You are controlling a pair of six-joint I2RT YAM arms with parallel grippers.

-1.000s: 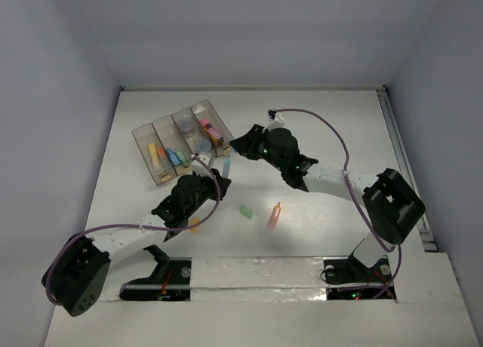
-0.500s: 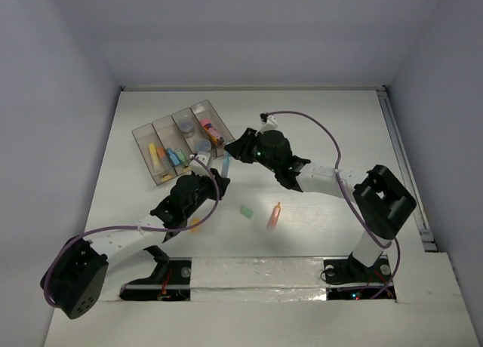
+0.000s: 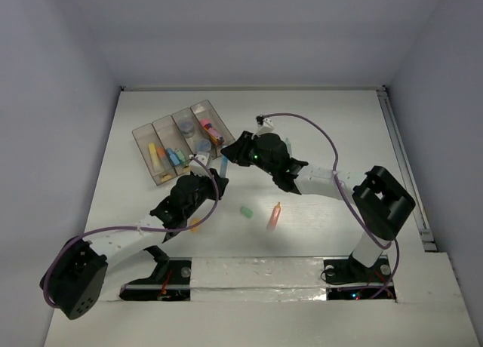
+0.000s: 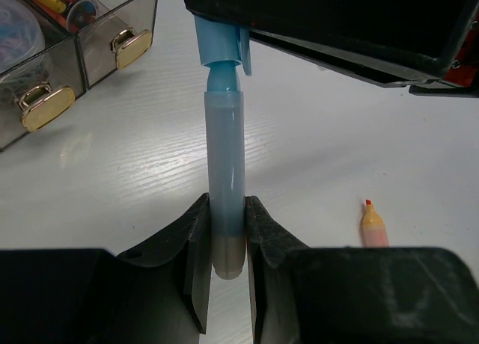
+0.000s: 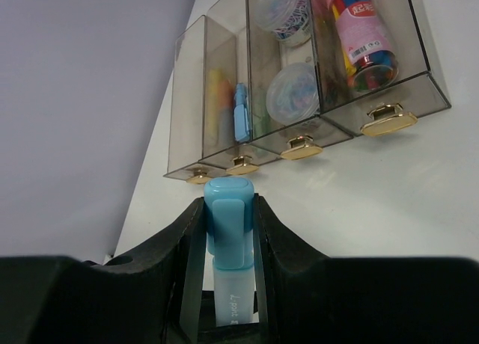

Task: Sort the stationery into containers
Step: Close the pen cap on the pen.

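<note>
Pen: your light blue pen (image 4: 224,172) hangs in the air between both grippers, above the table (image 3: 339,121) and just off the near right corner of the tray (image 3: 143,133).
Left gripper (image 4: 224,217): it is pinched almost fully closed on the butt end of the barrel.
Right gripper (image 5: 229,228): it is clamped on the blue cap (image 5: 228,202), with its jaws a little wider apart than the left pair.
Long axis: the pen runs straight from one gripper to the other, cap end toward the far edge of the table and barrel end toward you. I judge that any push or pull must follow that line, or the cap will bind.
Cap seat: a narrower neck shows between cap and barrel, so the cap looks not fully seated. You cannot tell from this whether it is going on or coming off.
Nearer arm: the right gripper, at the cap end, sits closer to the tray's tabbed ends.
Left wrist view: only here do you see the neck gap; you also see the orange marker (image 4: 374,228) lying loose on the table.
Right wrist view: here you see into the four compartments. They hold two round pots (image 5: 288,93), a pink tube (image 5: 358,30), and yellow and blue pieces further left.
Top view: only here do you see the green eraser (image 3: 245,210) waiting near the middle of the table.
</note>
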